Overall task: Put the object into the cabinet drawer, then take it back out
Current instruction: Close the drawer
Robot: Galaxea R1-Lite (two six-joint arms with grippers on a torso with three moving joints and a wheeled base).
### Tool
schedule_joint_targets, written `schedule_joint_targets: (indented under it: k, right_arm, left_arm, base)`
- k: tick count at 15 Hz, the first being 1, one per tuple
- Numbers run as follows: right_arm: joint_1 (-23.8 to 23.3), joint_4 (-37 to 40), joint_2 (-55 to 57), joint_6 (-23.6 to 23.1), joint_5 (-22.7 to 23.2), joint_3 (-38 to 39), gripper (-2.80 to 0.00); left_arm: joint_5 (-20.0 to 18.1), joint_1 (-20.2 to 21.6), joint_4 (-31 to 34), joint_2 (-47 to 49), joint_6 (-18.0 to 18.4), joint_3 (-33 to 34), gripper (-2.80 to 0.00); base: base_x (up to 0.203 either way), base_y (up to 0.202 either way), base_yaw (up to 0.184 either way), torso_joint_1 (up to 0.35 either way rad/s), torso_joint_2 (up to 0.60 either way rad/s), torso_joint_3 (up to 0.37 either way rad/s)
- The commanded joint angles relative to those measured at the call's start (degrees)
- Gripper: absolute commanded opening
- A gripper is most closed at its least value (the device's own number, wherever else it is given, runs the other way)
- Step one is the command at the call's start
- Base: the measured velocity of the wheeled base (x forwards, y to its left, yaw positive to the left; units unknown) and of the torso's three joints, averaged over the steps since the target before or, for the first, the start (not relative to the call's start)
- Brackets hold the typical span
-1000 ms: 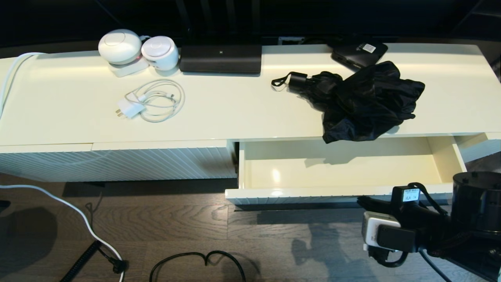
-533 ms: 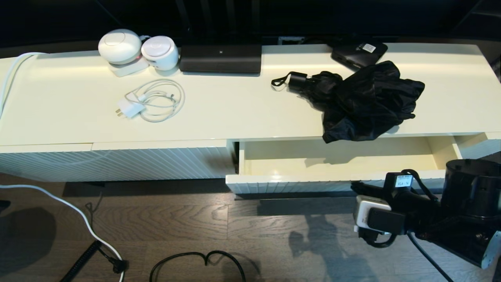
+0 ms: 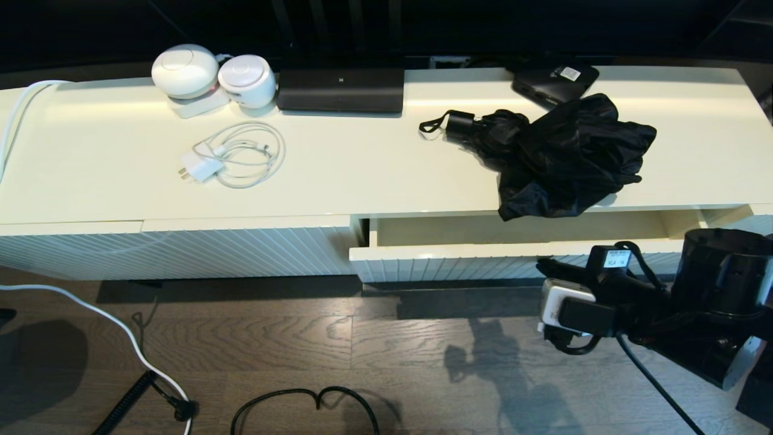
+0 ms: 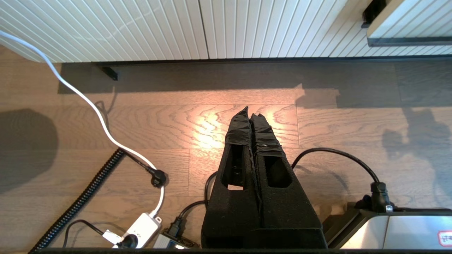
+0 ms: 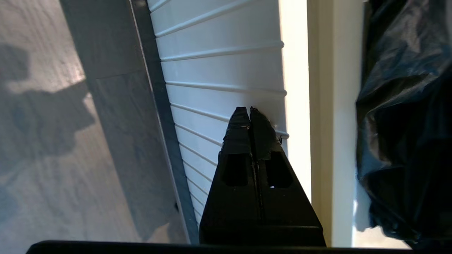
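Observation:
The black folding umbrella lies on the cabinet top, handle and wrist loop to the left, its bunched fabric hanging over the front edge; the fabric also shows in the right wrist view. Below it the cream drawer stands out only a little, with a narrow strip of its interior showing. My right gripper is shut with nothing in it, its tips against the ribbed drawer front. My left gripper hangs shut and empty over the floor, apart from the cabinet.
On the cabinet top are two white round devices, a long black device, a coiled white charger cable and a flat black box. A white cable and a black cable lie on the wooden floor.
The drawer has slid from wide open to almost shut. My right gripper moved toward the cabinet along with the drawer front. The umbrella has not moved.

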Motion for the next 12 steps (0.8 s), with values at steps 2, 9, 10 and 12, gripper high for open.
schedule_joint_targets:
  k: [2,9,10,12]
  right_arm:
    - [-1.3,-1.1,1.2,-1.3,0.1,-0.8,-2.80]
    - [-3.6,-1.9,3.1,-1.9,1.9,-4.6,-2.80]
    - [-3.6,-1.9,3.3,-2.1,2.1,-4.9,-2.80]
    - [-3.6,-1.9,3.9,-2.1,2.1,-5.8,-2.80]
  left_arm:
    - [0.0,0.1,0.0,-0.1,0.0,0.0,-2.80]
    - [0.0,0.1,0.0,-0.1,0.0,0.0,-2.80]
    - [0.0,0.0,0.0,-0.1,0.1,0.0,-2.80]
    - [0.0,0.1,0.0,-0.1,0.0,0.0,-2.80]
  base:
    - [0.000,0.000,0.000,0.000,0.00,0.000]
    - [0.000,0.000,0.000,0.000,0.00,0.000]
    - [0.000,0.000,0.000,0.000,0.00,0.000]
    - [0.000,0.000,0.000,0.000,0.00,0.000]
